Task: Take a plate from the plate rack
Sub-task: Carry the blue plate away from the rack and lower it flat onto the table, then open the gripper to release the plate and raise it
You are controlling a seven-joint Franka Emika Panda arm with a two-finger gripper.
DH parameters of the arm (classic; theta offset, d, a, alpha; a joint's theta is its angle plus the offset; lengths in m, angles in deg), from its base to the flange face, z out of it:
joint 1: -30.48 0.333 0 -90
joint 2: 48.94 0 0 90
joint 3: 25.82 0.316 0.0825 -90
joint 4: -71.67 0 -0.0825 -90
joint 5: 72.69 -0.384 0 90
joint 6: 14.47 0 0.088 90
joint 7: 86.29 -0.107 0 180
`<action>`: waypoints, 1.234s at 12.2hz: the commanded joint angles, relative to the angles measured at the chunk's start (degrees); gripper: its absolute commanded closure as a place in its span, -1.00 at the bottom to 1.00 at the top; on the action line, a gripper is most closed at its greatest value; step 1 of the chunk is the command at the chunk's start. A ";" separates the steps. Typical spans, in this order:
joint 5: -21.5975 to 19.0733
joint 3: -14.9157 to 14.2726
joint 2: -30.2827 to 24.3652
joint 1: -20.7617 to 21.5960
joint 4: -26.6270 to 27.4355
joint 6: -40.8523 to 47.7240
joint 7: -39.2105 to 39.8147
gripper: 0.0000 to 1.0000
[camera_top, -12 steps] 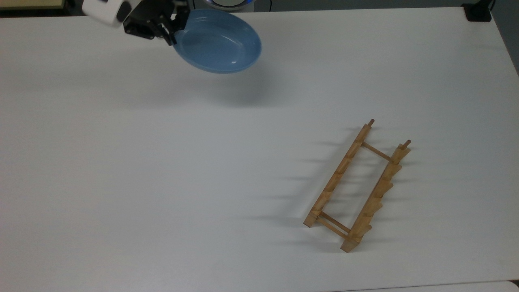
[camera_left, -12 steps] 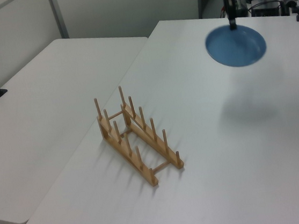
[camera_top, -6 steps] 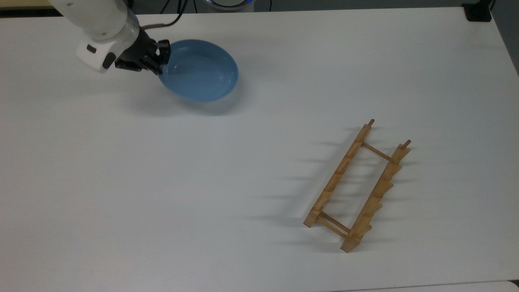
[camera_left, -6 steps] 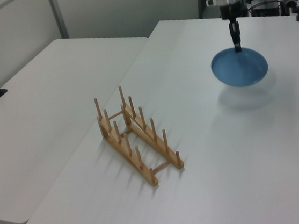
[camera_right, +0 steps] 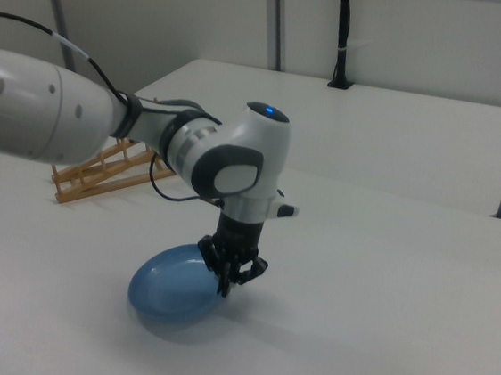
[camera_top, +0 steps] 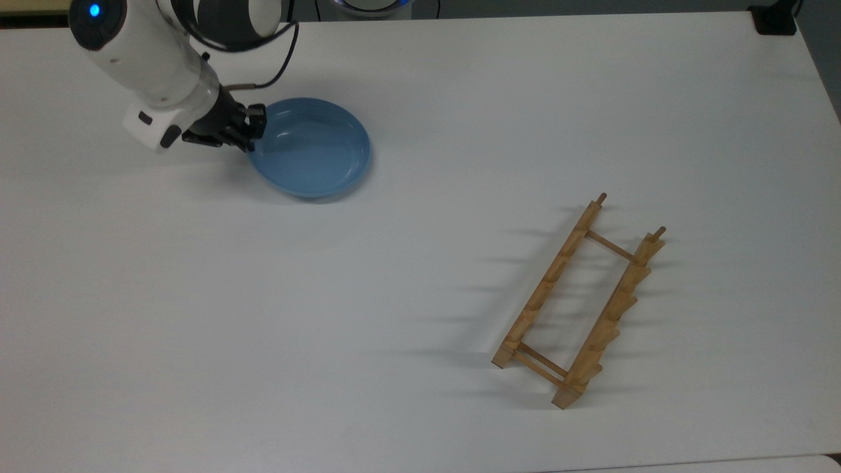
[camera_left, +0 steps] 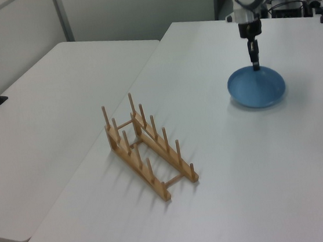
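gripper (camera_top: 250,135) clamped on plate (camera_top: 311,148) rim; plate tilted near table's (camera_top: 420,276) far-left corner in the top view, extending to the top view's right of gripper, well apart from plate rack (camera_top: 581,303)

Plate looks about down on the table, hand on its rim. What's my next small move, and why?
Probably open the hand and release. The plate appears to be about down on the table, still tilted, well clear of the plate rack, with the hand gripping its rim at the top view's left.
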 commanded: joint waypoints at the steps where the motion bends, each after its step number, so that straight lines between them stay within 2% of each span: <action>1: 0.35 -1.11 1.94 0.16 1.13 -4.00 1.18 1.00; 3: 0.44 -1.11 2.56 0.16 1.04 -4.09 1.09 0.93; 5: 0.35 -1.20 1.95 -0.54 0.43 -3.48 1.00 0.39; 6: 0.09 -1.20 0.64 -0.72 -0.01 -3.13 0.74 0.00; 7: 0.09 -1.20 -1.20 -0.63 -0.36 -2.00 0.13 -0.91; 8: -0.09 -1.20 -3.04 -0.37 -2.02 1.15 -1.36 -1.00; 9: -0.35 -1.20 -5.15 -0.02 -3.69 4.57 -5.29 -1.00; 12: -0.44 -1.20 -13.41 5.24 -6.59 11.00 -23.02 -1.00; 15: -0.35 -1.29 -17.73 9.03 -9.50 16.28 -34.30 -1.00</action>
